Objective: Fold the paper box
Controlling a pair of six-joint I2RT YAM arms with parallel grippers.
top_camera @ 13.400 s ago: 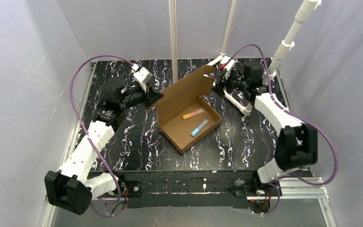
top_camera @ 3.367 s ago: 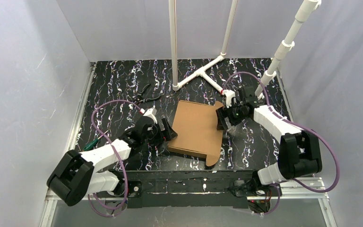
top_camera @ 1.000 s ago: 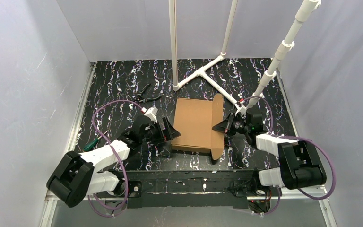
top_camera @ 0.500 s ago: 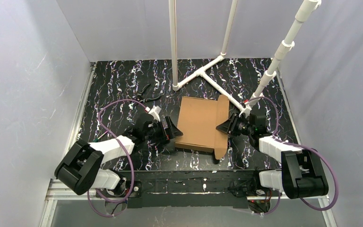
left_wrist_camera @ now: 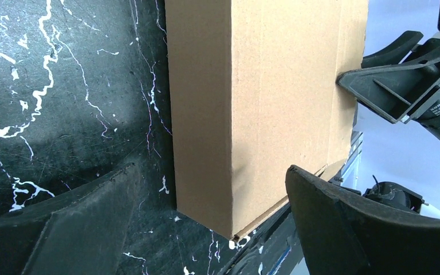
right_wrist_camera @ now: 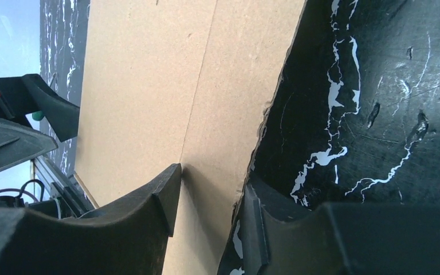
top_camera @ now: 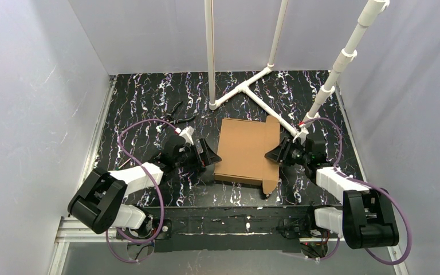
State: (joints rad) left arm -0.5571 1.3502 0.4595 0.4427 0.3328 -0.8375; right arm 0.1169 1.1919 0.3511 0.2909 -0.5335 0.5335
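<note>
From above the paper box (top_camera: 245, 150) lies shut at the middle of the table (top_camera: 143, 97); the left wrist shows the left gripper (left_wrist_camera: 211, 168) spread wide at its side wall; the right wrist shows the right gripper (right_wrist_camera: 211, 180) part-open astride the lid flap (right_wrist_camera: 229, 69), which could spring up untucked

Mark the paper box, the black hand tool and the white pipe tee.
paper box (top_camera: 243, 149), top external view, middle of its flat top panel.
black hand tool (top_camera: 177, 116), top external view, its middle.
white pipe tee (top_camera: 246, 90), top external view, joint where the pipes meet.
</note>
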